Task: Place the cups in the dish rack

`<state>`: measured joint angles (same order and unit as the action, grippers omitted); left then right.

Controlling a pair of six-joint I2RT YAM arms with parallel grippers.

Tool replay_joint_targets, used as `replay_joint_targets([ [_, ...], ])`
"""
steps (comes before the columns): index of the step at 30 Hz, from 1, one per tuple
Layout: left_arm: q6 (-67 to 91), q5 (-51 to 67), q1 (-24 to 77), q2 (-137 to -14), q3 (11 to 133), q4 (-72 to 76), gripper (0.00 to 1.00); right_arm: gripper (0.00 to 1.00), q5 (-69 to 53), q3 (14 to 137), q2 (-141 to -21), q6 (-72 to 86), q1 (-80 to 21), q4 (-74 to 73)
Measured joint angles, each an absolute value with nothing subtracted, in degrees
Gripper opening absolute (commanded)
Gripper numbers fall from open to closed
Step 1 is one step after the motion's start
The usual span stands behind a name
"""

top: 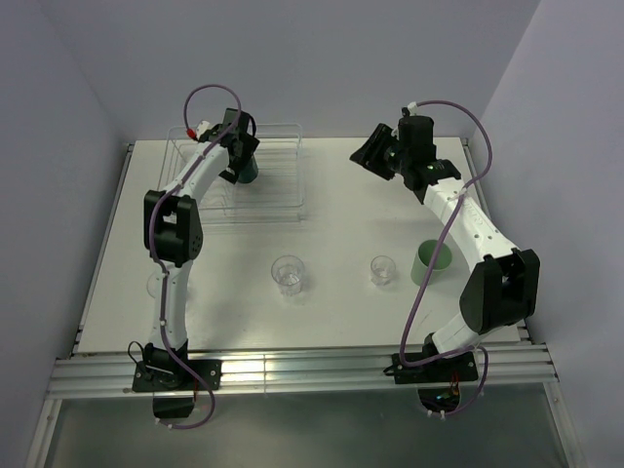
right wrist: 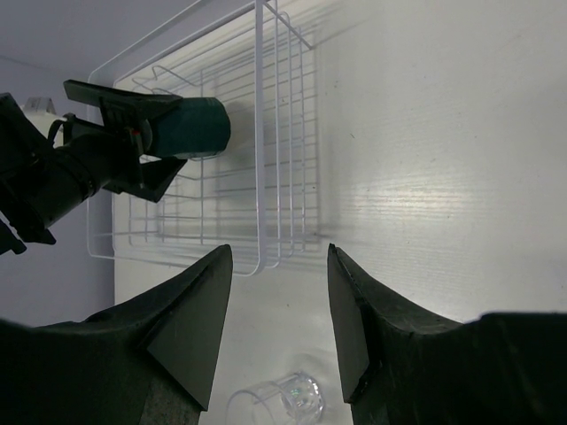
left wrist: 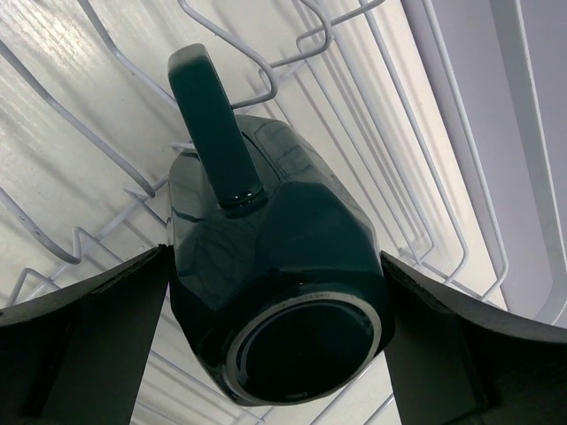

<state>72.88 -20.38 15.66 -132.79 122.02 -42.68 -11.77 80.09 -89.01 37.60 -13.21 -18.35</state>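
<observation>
The white table [top: 341, 210] was seen to carry the dish rack [top: 283, 200] at its far left. Over the rack the left gripper [left wrist: 275, 257] was held, its fingers spread on either side of the dark green mug [right wrist: 199, 128]. The mug's base was turned toward the wrist and its mouth pointed away, at the wires. Whether mug and rack were touching could not be told. The right gripper [right wrist: 276, 257] was seen spread and empty, well apart from the rack. The mint cup [top: 432, 261], a larger glass [top: 287, 274] and a smaller glass [top: 382, 269] were seen standing on the table nearer the front. What looked like a third glass [top: 156, 284] was half hidden beside the left arm. The placing was judged best done slowly, with the mug lowered mouth first between the dividers. The handle [left wrist: 213, 133] should be kept clear of the wires, and the fingers drawn away only once the rim was borne by the rack.
</observation>
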Motion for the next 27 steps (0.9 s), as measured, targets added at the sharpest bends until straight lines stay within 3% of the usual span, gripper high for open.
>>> replay_joint_targets([
  [27,64.3,-14.4,15.5,-126.0,108.1,-27.3,0.99,0.57,-13.0,80.1,-89.2,36.5,-13.2,-18.1],
])
